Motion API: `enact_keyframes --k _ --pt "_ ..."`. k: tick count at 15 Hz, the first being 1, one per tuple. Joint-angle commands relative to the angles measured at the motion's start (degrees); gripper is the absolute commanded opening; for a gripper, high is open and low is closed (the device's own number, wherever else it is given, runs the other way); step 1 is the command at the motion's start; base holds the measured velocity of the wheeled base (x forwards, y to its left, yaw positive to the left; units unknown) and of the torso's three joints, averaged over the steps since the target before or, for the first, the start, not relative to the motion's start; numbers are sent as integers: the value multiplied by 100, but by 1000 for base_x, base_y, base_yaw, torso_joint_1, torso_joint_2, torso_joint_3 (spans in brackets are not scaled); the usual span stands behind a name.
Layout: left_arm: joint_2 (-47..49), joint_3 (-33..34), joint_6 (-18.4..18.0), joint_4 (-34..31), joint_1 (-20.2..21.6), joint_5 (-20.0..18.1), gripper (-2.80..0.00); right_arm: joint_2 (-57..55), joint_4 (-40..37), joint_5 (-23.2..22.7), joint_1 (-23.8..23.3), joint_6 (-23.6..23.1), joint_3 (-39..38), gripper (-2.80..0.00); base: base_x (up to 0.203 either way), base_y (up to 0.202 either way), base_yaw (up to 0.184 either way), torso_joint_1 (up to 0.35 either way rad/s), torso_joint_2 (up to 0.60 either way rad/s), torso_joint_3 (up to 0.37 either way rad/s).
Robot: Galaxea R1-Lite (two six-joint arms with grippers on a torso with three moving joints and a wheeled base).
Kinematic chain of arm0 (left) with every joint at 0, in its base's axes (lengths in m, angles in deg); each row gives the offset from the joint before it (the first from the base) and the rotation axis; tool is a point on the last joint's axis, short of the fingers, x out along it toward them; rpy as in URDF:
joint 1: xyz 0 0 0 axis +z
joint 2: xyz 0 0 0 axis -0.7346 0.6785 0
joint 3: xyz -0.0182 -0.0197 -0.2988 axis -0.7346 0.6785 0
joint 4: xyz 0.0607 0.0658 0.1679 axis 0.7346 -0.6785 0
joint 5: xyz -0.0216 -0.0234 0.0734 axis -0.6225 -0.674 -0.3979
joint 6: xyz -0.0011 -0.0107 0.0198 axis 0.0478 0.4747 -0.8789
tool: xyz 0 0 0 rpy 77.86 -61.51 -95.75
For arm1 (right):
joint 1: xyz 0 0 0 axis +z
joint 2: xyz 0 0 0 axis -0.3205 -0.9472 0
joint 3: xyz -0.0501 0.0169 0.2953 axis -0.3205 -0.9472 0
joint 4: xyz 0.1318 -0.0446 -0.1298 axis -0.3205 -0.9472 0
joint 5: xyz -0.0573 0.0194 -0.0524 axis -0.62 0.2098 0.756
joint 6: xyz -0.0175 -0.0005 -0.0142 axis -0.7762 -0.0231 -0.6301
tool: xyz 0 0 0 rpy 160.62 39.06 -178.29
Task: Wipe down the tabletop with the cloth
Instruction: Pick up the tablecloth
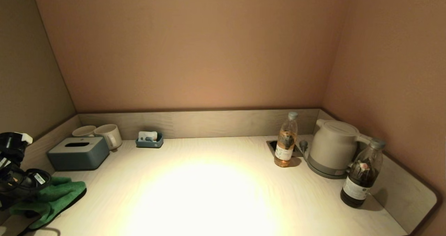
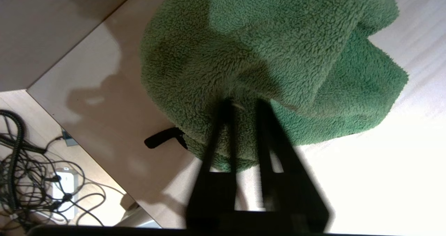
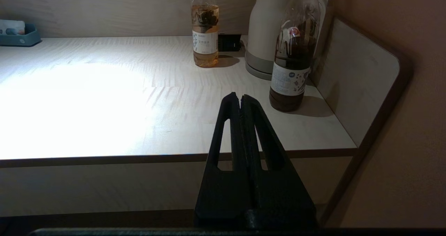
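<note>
A fluffy green cloth point(image 1: 55, 196) lies bunched on the pale wooden tabletop point(image 1: 209, 194) at its near left corner. In the left wrist view the cloth point(image 2: 264, 54) fills the upper part. My left gripper point(image 2: 244, 103) presses into a fold of the cloth, its two black fingers close together with cloth pinched between them. In the head view the left arm point(image 1: 15, 173) sits over the cloth at the left edge. My right gripper point(image 3: 240, 96) is shut and empty, held off the table's front right edge; it is out of the head view.
A grey tissue box point(image 1: 78, 153), two mugs point(image 1: 104, 134) and a small blue tray point(image 1: 150, 140) stand at the back left. A light tea bottle point(image 1: 286, 140), a white kettle point(image 1: 332, 147) and a dark bottle point(image 1: 362, 175) stand at the right. Raised walls border the table.
</note>
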Motion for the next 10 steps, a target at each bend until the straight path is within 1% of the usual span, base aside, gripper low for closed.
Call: enact_keyframes --k 1,5,10 --pt "-88 20 20 24 2 19 0 -7 2 -2 -2 -2 0 -280 0 0 0 0 0 0" --pt "-318 66 11 29 2 19 0 -7 6 -2 2 -2 0 -280 0 0 0 0 0 0" --pt "-375 45 16 38 -10 19 0 -7 -3 -2 2 -11 0 -280 0 0 0 0 0 0"
